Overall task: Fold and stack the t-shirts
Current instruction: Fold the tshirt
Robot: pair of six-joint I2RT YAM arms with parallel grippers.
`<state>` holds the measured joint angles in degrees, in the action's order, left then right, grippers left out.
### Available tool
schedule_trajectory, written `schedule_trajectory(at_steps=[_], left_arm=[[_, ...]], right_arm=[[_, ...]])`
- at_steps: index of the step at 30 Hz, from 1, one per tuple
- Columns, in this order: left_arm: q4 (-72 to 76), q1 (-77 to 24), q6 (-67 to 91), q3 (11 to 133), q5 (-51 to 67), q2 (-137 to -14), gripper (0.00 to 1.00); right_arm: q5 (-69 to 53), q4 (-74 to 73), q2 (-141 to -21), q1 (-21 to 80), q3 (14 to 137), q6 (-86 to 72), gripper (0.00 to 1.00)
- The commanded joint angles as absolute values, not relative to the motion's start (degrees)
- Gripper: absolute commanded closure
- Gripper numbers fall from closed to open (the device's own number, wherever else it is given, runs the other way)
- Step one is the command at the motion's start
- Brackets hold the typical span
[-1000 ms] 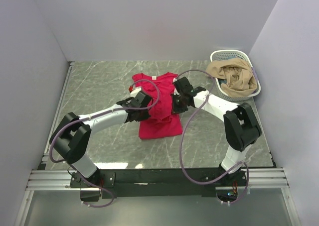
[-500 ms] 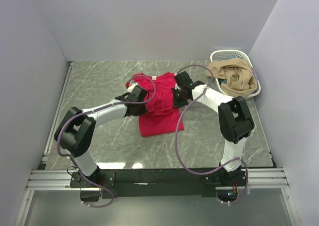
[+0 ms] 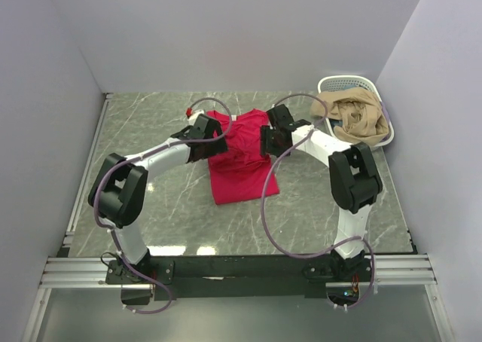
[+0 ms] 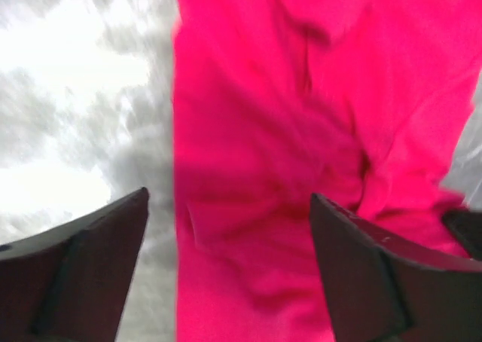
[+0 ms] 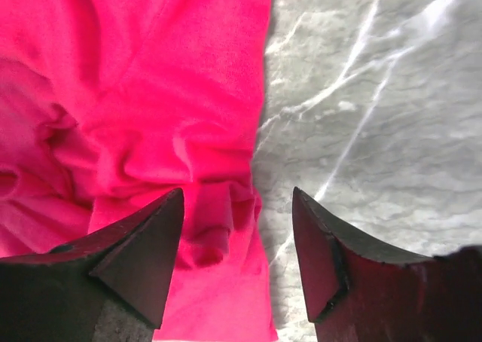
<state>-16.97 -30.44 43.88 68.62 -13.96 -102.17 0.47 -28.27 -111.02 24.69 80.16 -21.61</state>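
One crimson-red t-shirt [image 3: 242, 165] lies flat on the marble table, narrowed lengthwise, with wrinkles across its upper half. My left gripper [image 3: 213, 141] hangs open over the shirt's upper left edge. In the left wrist view its gripper [image 4: 230, 206] spans red cloth [image 4: 301, 131] and bare table, gripping nothing. My right gripper [image 3: 269, 140] hangs open over the upper right edge. The right wrist view shows that gripper [image 5: 237, 195] above the bunched red shirt edge [image 5: 151, 93], with nothing pinched between its fingers.
A white lattice basket [image 3: 343, 80] stands at the back right, filled with crumpled tan cloth [image 3: 354, 116]. Grey walls close in the table on three sides. Purple cables loop off both arms above the shirt.
Both grippers went from shut to open and let go of the red shirt. Both moved toward the far side, and the shirt still lies wrinkled across its middle.
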Motion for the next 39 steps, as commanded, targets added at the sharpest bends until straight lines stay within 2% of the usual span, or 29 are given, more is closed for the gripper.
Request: schedule_trajectory(at_steps=[1, 5, 12, 27, 39], left_arm=[[-14.8, -28.5, 41.3, 72.9, -16.6, -99.2, 0.01], [-14.9, -28.6, 40.4, 73.1, -14.9, -96.4, 0.00], [-14.3, -29.4, 40.5, 68.5, -0.5, -91.0, 0.01], [-12.6, -35.2, 48.1, 57.6, 2.2, -89.9, 0.02], [-8.7, -35.7, 47.7, 62.7, 3.2, -99.9, 0.03]], right_arm=[[1.3, -23.2, -101.4, 24.0, 78.4, -20.7, 0.33], [-3.4, -25.0, -98.4, 24.0, 77.7, -20.2, 0.33], [-14.9, -27.2, -95.8, 25.1, 75.1, -20.5, 0.33], [-14.0, -28.1, -98.5, 29.8, 69.4, -21.9, 0.34], [-13.5, -23.5, -106.8, 29.8, 73.2, -21.4, 0.34]])
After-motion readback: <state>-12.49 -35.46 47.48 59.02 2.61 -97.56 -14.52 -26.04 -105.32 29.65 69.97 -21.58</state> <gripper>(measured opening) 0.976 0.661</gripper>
